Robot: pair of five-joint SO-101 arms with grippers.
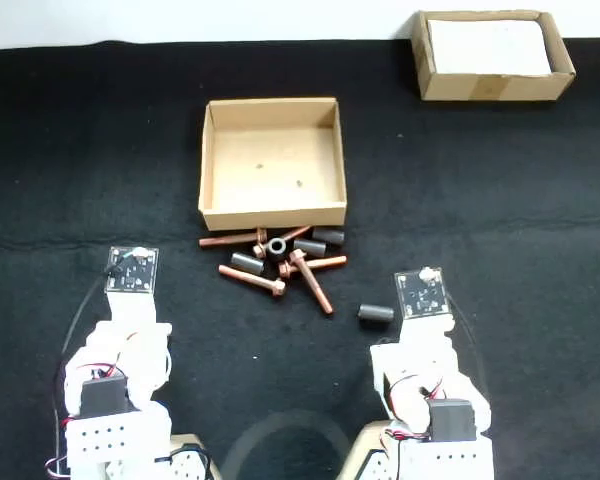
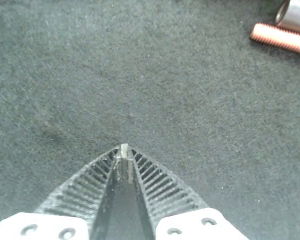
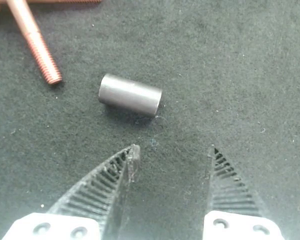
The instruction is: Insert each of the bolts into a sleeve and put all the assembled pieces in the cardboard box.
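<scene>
Right gripper (image 3: 173,152) hovering with jaws spread wide, grey sleeve (image 3: 130,94) lying just ahead of one jaw, untouched, left gripper (image 2: 124,150) resting pinched together, empty.

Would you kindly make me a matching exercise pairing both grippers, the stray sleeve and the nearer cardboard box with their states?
Things:
1. left gripper
2. right gripper
3. stray sleeve
4. nearer cardboard box

States:
A. open
B. empty of parts
C. shut
D. lying on its side, apart from the pile

Pairs: 1-C, 2-A, 3-D, 4-B.
</scene>
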